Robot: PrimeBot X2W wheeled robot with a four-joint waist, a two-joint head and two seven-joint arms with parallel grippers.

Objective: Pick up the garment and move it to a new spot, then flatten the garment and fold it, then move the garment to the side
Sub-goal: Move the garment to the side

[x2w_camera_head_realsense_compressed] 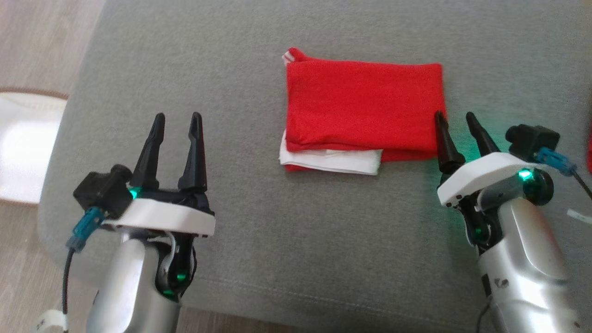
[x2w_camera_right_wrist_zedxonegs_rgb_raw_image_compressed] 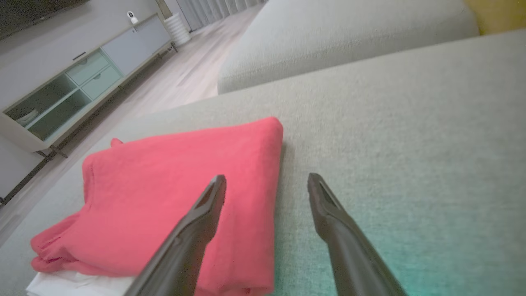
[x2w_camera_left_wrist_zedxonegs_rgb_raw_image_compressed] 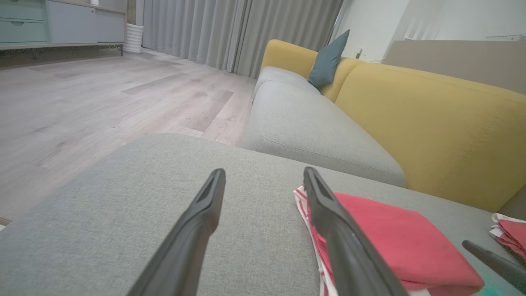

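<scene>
No text, label, brand, number or sign can be read anywhere here.

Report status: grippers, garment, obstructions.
Left gripper open, empty, left of red garment. Right gripper open, empty, over its right edge. Garment folded on grey cushion. Nothing between grippers and garment.

Red-and-white garment [x2w_camera_head_realsense_compressed: 363, 108] on grey cushion [x2w_camera_head_realsense_compressed: 277, 240].
</scene>
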